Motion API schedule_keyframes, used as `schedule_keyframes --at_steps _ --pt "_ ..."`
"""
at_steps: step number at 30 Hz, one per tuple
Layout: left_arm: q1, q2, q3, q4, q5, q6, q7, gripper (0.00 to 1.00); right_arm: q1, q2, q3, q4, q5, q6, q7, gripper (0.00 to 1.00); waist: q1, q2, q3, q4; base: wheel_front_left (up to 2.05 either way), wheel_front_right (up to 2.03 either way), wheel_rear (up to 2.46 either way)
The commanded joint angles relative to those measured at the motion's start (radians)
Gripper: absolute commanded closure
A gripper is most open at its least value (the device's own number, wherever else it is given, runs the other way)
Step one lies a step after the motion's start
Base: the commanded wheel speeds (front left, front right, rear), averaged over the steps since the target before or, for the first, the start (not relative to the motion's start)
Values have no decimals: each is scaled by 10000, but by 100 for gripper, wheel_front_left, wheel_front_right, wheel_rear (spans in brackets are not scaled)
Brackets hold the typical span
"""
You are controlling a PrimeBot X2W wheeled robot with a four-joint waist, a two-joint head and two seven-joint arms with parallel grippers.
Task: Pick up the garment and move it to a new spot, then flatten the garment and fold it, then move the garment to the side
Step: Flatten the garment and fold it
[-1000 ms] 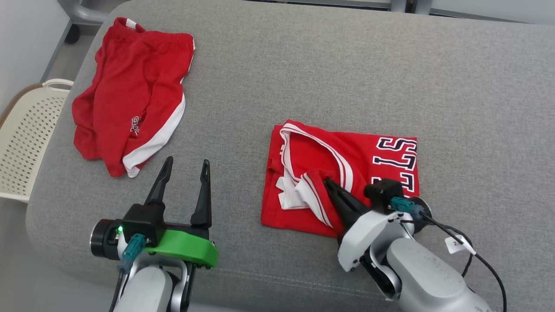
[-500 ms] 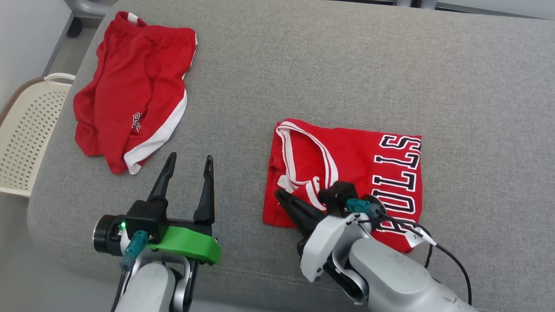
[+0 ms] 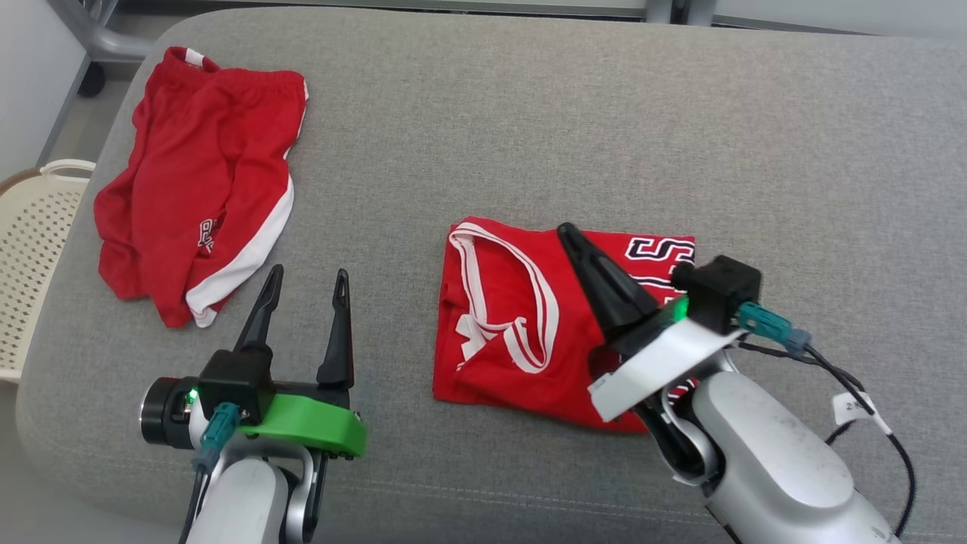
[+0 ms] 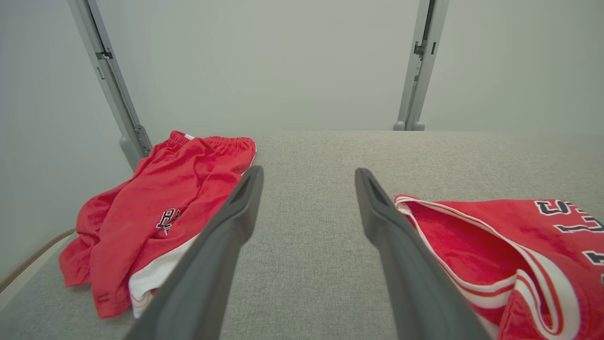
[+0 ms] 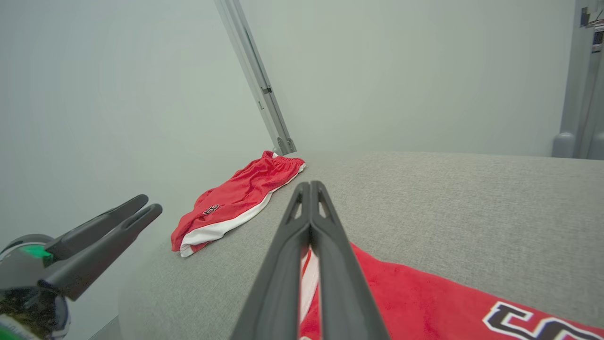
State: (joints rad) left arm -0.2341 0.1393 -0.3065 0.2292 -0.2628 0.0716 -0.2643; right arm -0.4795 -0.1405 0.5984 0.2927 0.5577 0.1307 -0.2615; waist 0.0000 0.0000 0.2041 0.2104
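The garment, a red jersey (image 3: 514,317) with white-trimmed straps and dark lettering, lies folded flat in the middle of the grey cushion (image 3: 604,113). My right gripper (image 3: 566,230) is shut with nothing in it, raised over the jersey's middle and pointing away from me. In the right wrist view its closed fingers (image 5: 309,185) point over the jersey (image 5: 424,302) toward the far left corner. My left gripper (image 3: 307,272) stands open and empty over bare cushion, left of the jersey. The left wrist view has the jersey (image 4: 509,236) just right of its open fingers (image 4: 309,172).
Crumpled red shorts (image 3: 204,196) with white trim lie at the cushion's far left corner, also in the left wrist view (image 4: 165,208) and the right wrist view (image 5: 236,203). A cream perforated basket (image 3: 30,249) stands off the cushion's left edge. Grey metal posts rise behind.
My right gripper, still shut, swept left across the jersey's straps, then lifted off and swung up over its middle. The straps now lie flatter. The head camera shifted slightly; the left arm held still.
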Motion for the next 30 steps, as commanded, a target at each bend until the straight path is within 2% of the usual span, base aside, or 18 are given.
schedule_keyframes --at_steps 1,12,22,30 --pt "156 59 37 -16 61 57 -7 0 441 -167 -450 -334 -230 0 -23 100 0 0 -192 -224 0 0 0" --pt "442 267 220 -14 143 170 -5 0 2336 -405 -3158 -1437 -1384 0 -24 100 0 0 -671 -790 0 0 0" --pt "911 508 299 -96 51 319 48 0 3635 -211 -4263 -1788 -1988 0 -25 100 0 0 -1204 -1183 0 0 0" --pt "1265 605 305 -261 -68 423 195 0 4296 -126 -4559 -1919 -2163 0 -25 100 0 0 -1461 -1394 0 0 0"
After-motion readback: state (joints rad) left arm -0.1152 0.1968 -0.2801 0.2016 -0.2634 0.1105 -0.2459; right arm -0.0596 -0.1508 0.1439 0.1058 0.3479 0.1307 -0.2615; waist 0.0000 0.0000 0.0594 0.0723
